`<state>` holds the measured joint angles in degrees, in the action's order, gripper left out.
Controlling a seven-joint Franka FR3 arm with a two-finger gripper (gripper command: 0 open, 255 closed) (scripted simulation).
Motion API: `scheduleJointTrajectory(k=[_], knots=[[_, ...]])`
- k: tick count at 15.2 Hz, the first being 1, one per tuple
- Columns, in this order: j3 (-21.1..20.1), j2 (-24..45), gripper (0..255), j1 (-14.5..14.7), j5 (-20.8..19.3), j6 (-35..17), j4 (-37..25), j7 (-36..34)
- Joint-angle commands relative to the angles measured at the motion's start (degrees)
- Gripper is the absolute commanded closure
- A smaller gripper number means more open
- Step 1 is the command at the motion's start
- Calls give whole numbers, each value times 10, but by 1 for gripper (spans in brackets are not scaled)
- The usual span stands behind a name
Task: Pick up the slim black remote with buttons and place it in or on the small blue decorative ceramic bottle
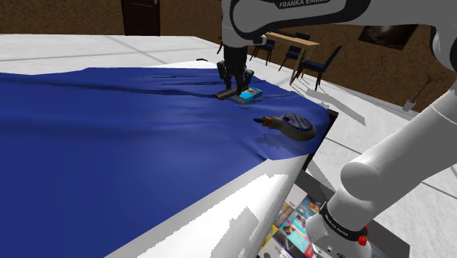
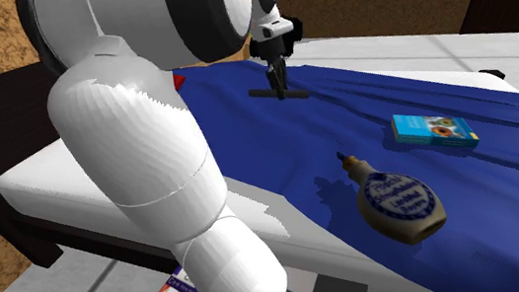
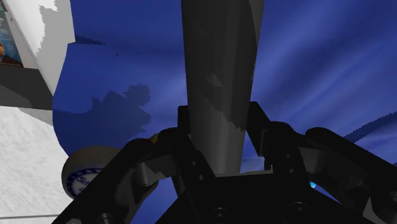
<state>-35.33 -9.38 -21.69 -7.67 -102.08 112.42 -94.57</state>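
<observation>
Closest to the second exterior camera, the white arm (image 2: pixel 140 162) rises in thick links. It reaches away over a bed (image 2: pixel 43 178) with a white mattress and a rumpled blue blanket (image 2: pixel 512 203). At the far end of that reach, the black pincer (image 2: pixel 278 84) points down at the blanket and is clenched on the slim dark remote (image 2: pixel 262 93). The remote sits crosswise under the fingertips like the bar of a T. I cannot tell whether it rests on the cloth or hangs just clear of it.

Seen from the wrist, the pincer (image 3: pixel 219 127) has both fingers (image 3: pixel 184 130) pressed against the remote (image 3: pixel 219 63), which runs out ahead of them as a long grey slab over the blue folds.

The bottle (image 2: pixel 403 204) lies on its side on the blanket near the bed's edge, well apart from the remote. It is a flat, pale flask with a blue patterned round face and a dark stopper. A small blue box (image 2: pixel 434 130) with a printed lid lies flat near the bottle.

From the shoulder, the pincer (image 1: pixel 234 89) and remote (image 1: pixel 225 95) sit beyond the bottle (image 1: pixel 296 126), with the box (image 1: pixel 251 94) just beside them. Magazines (image 1: pixel 293 223) lie on the floor by the stand.
</observation>
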Motion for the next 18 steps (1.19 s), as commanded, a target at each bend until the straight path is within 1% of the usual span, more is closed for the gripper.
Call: scheduleJointTrajectory(k=[1, 5, 9, 14, 18], knots=[[20, -28, 255, -8, 11, -10, 28, 33], [65, -77, 255, -22, 25, -31, 82, 98], [111, -113, 255, -36, 27, -49, 125, 159], [166, -143, 255, -56, 19, -70, 165, 232], [210, -154, 255, -76, 7, -88, 186, 288]])
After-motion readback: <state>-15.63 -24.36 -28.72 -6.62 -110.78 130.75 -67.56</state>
